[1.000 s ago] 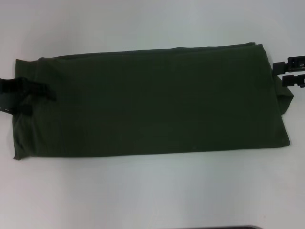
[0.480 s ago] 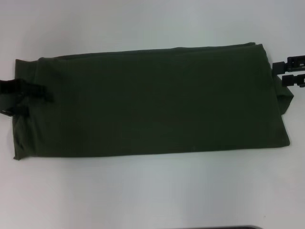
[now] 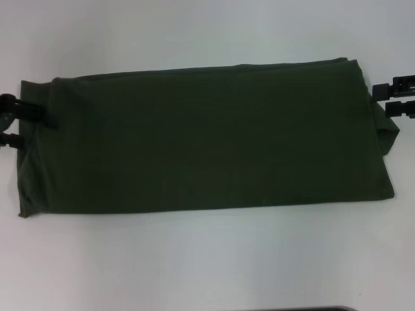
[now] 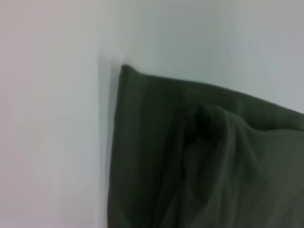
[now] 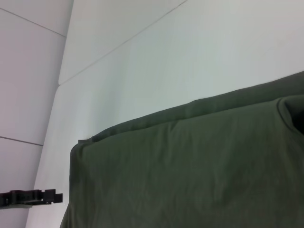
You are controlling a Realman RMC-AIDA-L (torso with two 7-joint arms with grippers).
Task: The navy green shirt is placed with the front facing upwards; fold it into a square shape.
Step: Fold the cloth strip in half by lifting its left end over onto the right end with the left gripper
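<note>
The navy green shirt (image 3: 207, 139) lies folded into a long flat band across the white table (image 3: 207, 259), plain green side up. My left gripper (image 3: 19, 124) is at the band's left end, open, its upper finger just over the cloth edge and its lower finger outside it. My right gripper (image 3: 389, 97) stands open at the band's far right corner, fingertips above the edge and holding nothing. The left wrist view shows a corner of the shirt (image 4: 190, 166) with a raised wrinkle. The right wrist view shows the shirt's (image 5: 190, 166) layered folded edge.
White tabletop surrounds the shirt, with seam lines (image 5: 118, 45) running across the far side. A small flap of cloth (image 3: 388, 136) sticks out past the band's right end. A dark strip (image 3: 305, 309) shows at the near edge.
My left gripper has slid leftward off the shirt, so its fingers now only reach the cloth's edge. The right gripper and the shirt have stayed still.
</note>
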